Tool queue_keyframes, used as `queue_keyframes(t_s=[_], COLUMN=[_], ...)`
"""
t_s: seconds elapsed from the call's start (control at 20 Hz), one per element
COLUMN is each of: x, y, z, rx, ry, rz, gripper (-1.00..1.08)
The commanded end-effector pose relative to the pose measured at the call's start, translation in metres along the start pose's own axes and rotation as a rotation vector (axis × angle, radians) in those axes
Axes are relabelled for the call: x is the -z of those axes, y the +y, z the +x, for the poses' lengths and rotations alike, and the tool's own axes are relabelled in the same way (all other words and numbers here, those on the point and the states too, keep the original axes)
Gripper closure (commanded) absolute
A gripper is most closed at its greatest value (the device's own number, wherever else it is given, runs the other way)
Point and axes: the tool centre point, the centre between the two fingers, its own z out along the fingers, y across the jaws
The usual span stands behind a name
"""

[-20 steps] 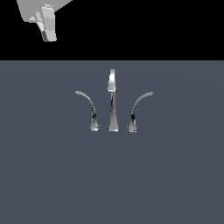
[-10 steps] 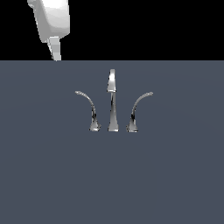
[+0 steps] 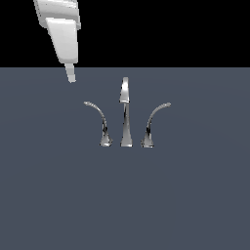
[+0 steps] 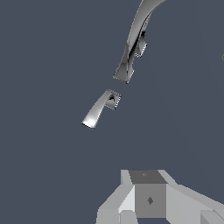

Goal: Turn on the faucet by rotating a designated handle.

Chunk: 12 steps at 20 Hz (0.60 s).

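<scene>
Now the gripper has descended nearer the handle, not yet touching it. Whether its jaws are open is unclear; the faucet remains unturned.

You've got 1 faucet w/ 1 centre spout, 2 curved levers, and 1 gripper.

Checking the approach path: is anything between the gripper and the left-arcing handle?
No. In the exterior view the gripper hangs up and to that view's left of the handle, with only bare grey surface showing between them.
</scene>
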Motion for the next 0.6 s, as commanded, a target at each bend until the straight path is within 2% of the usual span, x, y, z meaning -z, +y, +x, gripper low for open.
queue_keyframes(t_s=[0.0,0.55], x=[-0.01,-0.058], y=[-0.01,-0.055], z=[0.005,0.035], rx=[-0.05,-0.286], ry=[-0.001,-0.006], rz=[0.0,-0.005], gripper=[1.08,1.08])
